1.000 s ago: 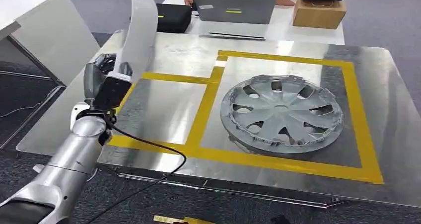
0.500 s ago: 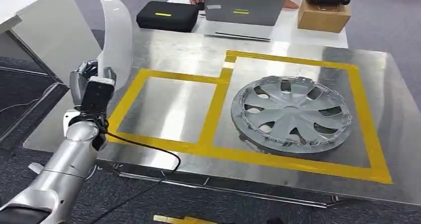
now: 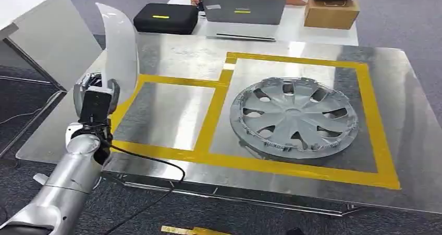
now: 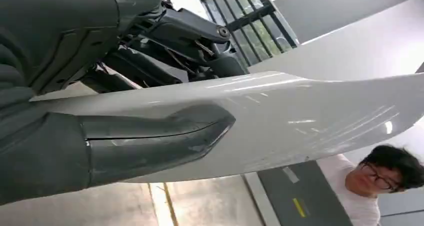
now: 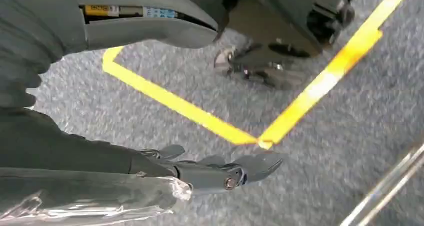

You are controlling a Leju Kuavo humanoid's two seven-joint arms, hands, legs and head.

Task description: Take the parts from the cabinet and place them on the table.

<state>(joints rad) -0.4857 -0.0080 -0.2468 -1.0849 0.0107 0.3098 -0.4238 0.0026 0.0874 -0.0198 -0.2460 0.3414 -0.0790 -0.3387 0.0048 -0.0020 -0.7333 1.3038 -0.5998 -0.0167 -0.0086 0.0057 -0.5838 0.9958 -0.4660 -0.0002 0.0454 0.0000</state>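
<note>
My left hand (image 3: 96, 97) grips the lower end of a long curved white panel (image 3: 121, 42), which stands nearly upright over the left edge of the metal table (image 3: 406, 136). In the left wrist view the thumb (image 4: 160, 136) presses on the white panel (image 4: 310, 116) with the fingers (image 4: 190, 35) behind it. A grey hubcap (image 3: 294, 118) lies flat in the right yellow-taped square. The left taped square (image 3: 167, 115) holds nothing. My right hand (image 5: 100, 156) hangs over grey carpet, fingers (image 5: 215, 173) stretched out, holding nothing.
Behind the metal table stand a black case (image 3: 166, 19), a laptop (image 3: 245, 8) with a person behind it, and a cardboard box (image 3: 331, 11). A white table (image 3: 36, 32) stands at the left. Yellow tape (image 5: 320, 85) marks the floor under my right hand.
My left hand has carried the panel a little left and towards me; the panel's upper tip, cut off by the frame before, now shows. The view swayed briefly; the hubcap has not moved.
</note>
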